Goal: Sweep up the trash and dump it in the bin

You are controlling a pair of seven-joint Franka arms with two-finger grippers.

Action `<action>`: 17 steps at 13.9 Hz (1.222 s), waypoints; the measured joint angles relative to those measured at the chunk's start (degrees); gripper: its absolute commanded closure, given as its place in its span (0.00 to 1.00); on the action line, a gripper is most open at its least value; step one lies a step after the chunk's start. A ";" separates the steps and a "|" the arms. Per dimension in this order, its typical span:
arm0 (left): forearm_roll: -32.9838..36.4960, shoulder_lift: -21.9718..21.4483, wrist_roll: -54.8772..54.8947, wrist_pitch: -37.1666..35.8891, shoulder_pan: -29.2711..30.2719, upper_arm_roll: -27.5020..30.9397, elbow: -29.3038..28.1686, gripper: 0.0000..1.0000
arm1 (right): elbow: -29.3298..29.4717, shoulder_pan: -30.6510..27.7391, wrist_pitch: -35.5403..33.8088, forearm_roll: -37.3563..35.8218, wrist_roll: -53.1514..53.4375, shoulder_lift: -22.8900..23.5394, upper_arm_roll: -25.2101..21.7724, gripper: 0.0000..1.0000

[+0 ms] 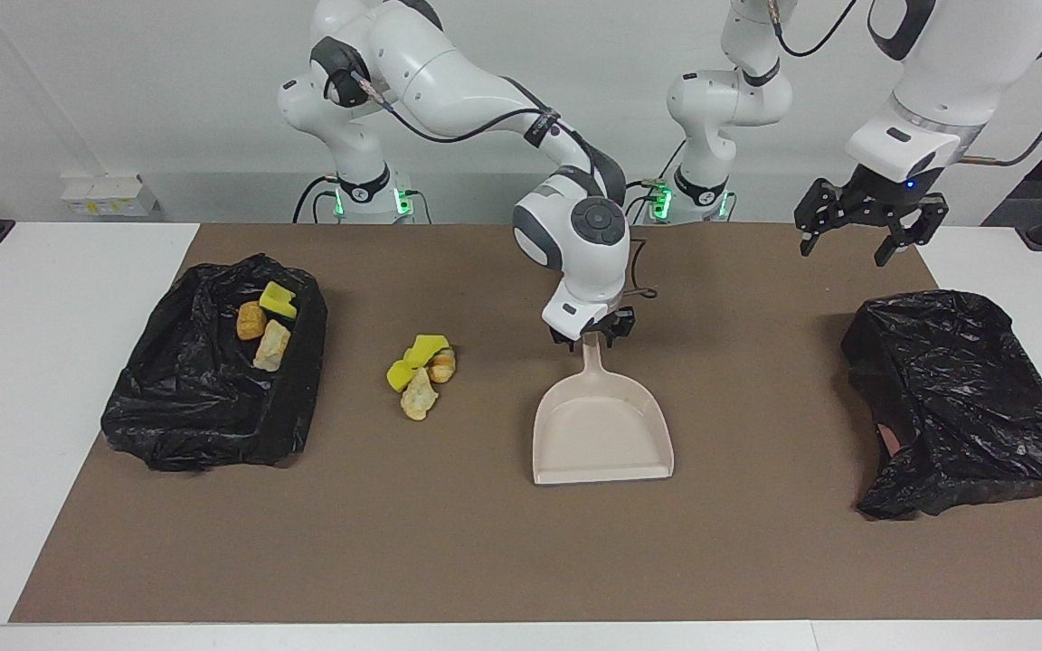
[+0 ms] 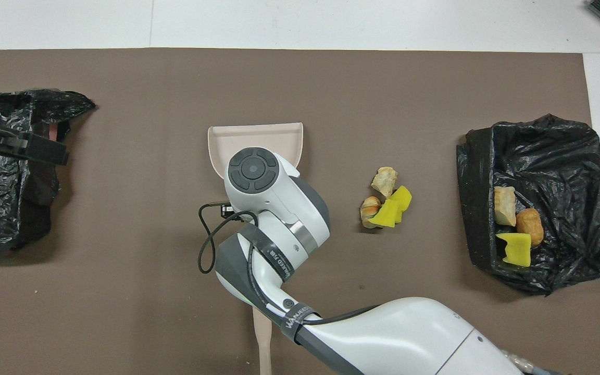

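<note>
Black-bagged bin (image 1: pixel 204 398) at the right arm's end of the brown mat (image 1: pixel 521 561): holds 3 pcs of trash, i.e. one yellow sponge chunk (image 1: pixel 277 299) and two pastries (image 1: pixel 251 320), lying together in the bin's corner nearest the robots. Second black bag (image 1: pixel 955 398) at the left arm's end, near the mat edge; contents cannot be told. Loose trash pile (image 1: pixel 421 369), 2 sponge chunks + 2 pastries touching one another, lies on the mat between the bin and the dustpan (image 1: pixel 601 434). Dustpan sits flat at mat centre, empty, handle toward the robots.

Right gripper (image 1: pixel 592 333): directly at the dustpan handle tip; whether its jaws are spread or pinching the handle cannot be told. Left gripper (image 1: pixel 865 221): jaws spread wide, holds nothing, raised over the mat corner near the second bag.
</note>
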 measured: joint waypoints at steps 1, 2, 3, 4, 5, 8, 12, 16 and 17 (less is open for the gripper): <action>0.00 0.51 -0.21 1.01 -0.11 -0.36 0.00 0.00 | -0.34 0.01 -1.78 0.07 0.00 -1.89 0.03 0.00; -0.01 1.10 -1.03 1.94 -0.24 -0.90 -0.02 0.00 | -1.50 0.03 -3.29 0.31 0.00 -4.14 0.19 0.00; -0.01 1.71 -2.76 3.09 -0.37 -1.83 -0.14 0.00 | -3.59 0.07 -3.98 1.26 0.00 -6.53 0.51 0.00; -0.01 2.32 -4.72 4.68 -0.51 -3.00 -0.63 0.00 | -6.52 0.18 -4.13 3.04 -0.01 -9.24 0.82 0.00; -0.01 2.86 -6.12 6.34 -0.60 -4.39 -1.60 0.00 | -10.20 0.43 -4.13 4.70 -0.07 -12.42 1.06 0.00; -0.01 3.76 -9.59 11.72 -0.78 -8.66 -6.37 0.00 | -22.46 3.60 -3.31 7.22 -0.44 -22.15 1.42 0.00; 0.02 4.41 -17.64 21.71 -1.54 -15.23 -16.16 0.00 | -38.26 11.10 3.77 10.47 -0.37 -30.91 1.55 0.00; 1.32 6.07 -24.54 29.06 -4.17 -19.22 -23.80 0.00 | -45.29 15.19 10.49 11.44 0.54 -31.57 1.55 0.00; 3.07 7.03 -26.76 30.62 -5.02 -19.67 -25.01 0.00 | -46.47 15.47 11.58 11.44 0.54 -31.52 1.55 0.00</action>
